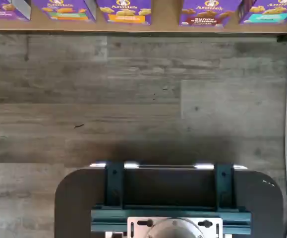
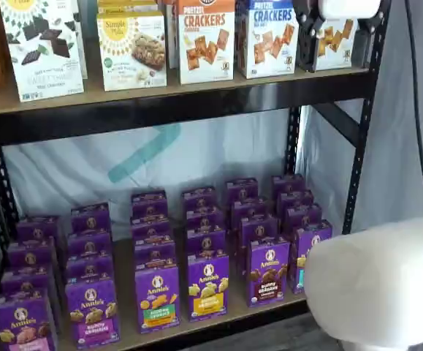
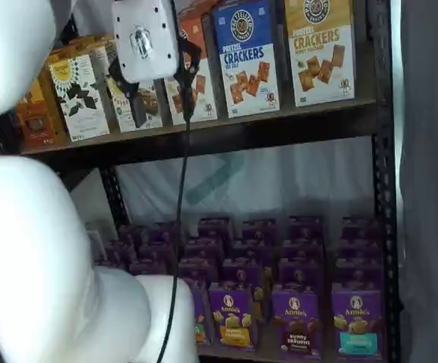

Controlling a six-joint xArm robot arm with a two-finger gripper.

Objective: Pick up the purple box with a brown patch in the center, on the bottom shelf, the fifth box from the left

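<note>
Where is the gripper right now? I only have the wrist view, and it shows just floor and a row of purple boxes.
Observer: Up high. In both shelf views the gripper hangs in front of the cracker boxes on the upper level, well above the bottom shelf.
Operator: Are its fingers open?
Observer: Yes. A shelf view shows a plain gap between the two black fingers, with nothing held.
Operator: Is anything behind the purple box with the brown patch?
Observer: The purple box fronts a column of further purple cartons running back on the shelf.
</note>
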